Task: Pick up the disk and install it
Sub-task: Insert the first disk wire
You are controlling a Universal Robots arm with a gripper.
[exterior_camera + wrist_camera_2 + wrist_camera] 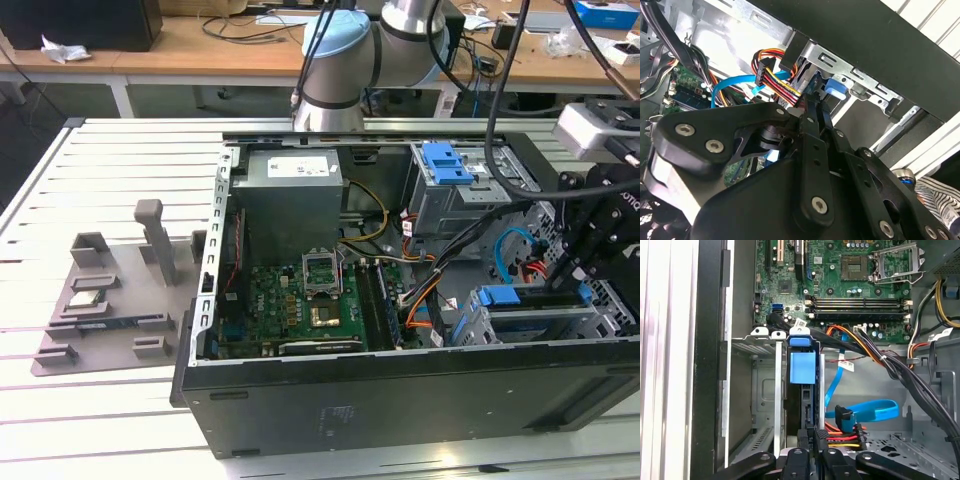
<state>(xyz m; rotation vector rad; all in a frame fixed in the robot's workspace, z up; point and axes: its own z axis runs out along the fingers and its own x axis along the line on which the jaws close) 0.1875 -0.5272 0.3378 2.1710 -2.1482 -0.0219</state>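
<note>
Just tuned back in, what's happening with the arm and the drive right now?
The arm has reached into the open computer case, and its gripper is at the drive cage near the case's front. The disk, in its blue carrier, stands on edge in a slot of that cage. It looks most of the way in, with the gripper right at its end. The power and blue data cables lie loose beside it.

The disk (802,367) stands on edge inside the metal drive cage (757,390) of the open computer case, slid down into one of the cage's slots. In the first wrist view its blue plastic carrier faces the camera, with a blue tab at the end nearest the motherboard. In the exterior view the blue carrier edge (497,296) pokes up from the cage.
</note>
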